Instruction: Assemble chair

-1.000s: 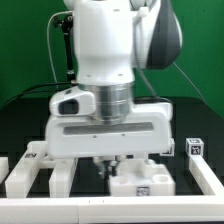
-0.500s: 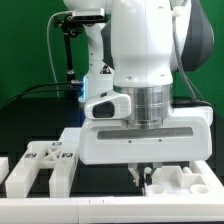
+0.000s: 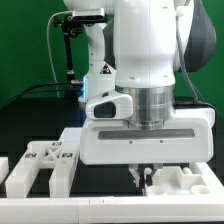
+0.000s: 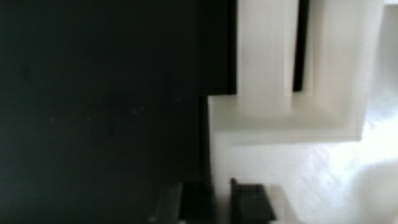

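My gripper (image 3: 140, 172) hangs low over the black table with its dark fingers (image 4: 251, 200) close together and something thin showing between them; it is nearly shut. A blocky white chair part (image 3: 178, 181) with recesses in its top lies just to the exterior view's right of the fingertips. In the wrist view this white part (image 4: 294, 140) fills one side, its corner edge right beside my gripper (image 4: 210, 203). Whether the fingers touch it I cannot tell. Another white chair part (image 3: 42, 160), with prongs and small tags, lies at the exterior view's left.
A white strip (image 3: 60, 208) runs along the front edge of the table. A dark stand (image 3: 75, 45) rises at the back, on the exterior view's left. My wide white hand body hides the table behind the fingers.
Over the last second the arm moved to the exterior view's right, and the white part beside the fingertips now lies further right too. Nothing has moved in the last half second.
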`<state>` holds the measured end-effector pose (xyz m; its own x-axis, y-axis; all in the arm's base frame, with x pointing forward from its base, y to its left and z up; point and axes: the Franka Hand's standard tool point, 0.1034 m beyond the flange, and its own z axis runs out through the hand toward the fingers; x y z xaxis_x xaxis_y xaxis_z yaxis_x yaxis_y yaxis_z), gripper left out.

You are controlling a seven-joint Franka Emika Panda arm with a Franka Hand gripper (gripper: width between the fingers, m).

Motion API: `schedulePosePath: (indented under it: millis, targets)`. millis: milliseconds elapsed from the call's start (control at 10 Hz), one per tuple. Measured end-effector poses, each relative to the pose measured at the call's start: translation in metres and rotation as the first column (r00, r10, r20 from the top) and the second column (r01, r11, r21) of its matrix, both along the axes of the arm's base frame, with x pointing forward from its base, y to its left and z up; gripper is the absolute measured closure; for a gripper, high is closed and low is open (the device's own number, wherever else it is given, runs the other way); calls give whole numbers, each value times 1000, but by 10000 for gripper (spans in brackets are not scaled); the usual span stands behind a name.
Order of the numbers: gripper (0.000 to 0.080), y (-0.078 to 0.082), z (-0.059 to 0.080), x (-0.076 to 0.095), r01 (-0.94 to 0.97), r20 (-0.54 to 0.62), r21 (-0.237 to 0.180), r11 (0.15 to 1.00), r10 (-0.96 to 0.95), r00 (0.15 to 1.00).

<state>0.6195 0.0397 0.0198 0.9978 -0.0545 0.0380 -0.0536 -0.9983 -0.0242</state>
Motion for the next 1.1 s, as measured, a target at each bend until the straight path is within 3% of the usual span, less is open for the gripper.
schedulePosePath:
  millis: [200, 300, 400, 500, 600, 1000, 1100]
  targets:
    - [404, 0, 0, 0, 0, 0, 0, 1000, 0, 1000]
    - [268, 0, 0, 0, 0, 0, 0, 1000, 0, 1000]
    - [268, 0, 0, 0, 0, 0, 0, 1000, 0, 1000]
    - [175, 0, 0, 0, 0, 0, 0, 1000, 0, 1000]
    - [157, 0, 0, 0, 0, 0, 0, 1000, 0, 1000]
    - [151, 0, 2, 0, -3, -1, 0, 1000, 3, 1000]
    - [151, -4, 18, -6, -18, -21, 3, 1000, 18, 1000]
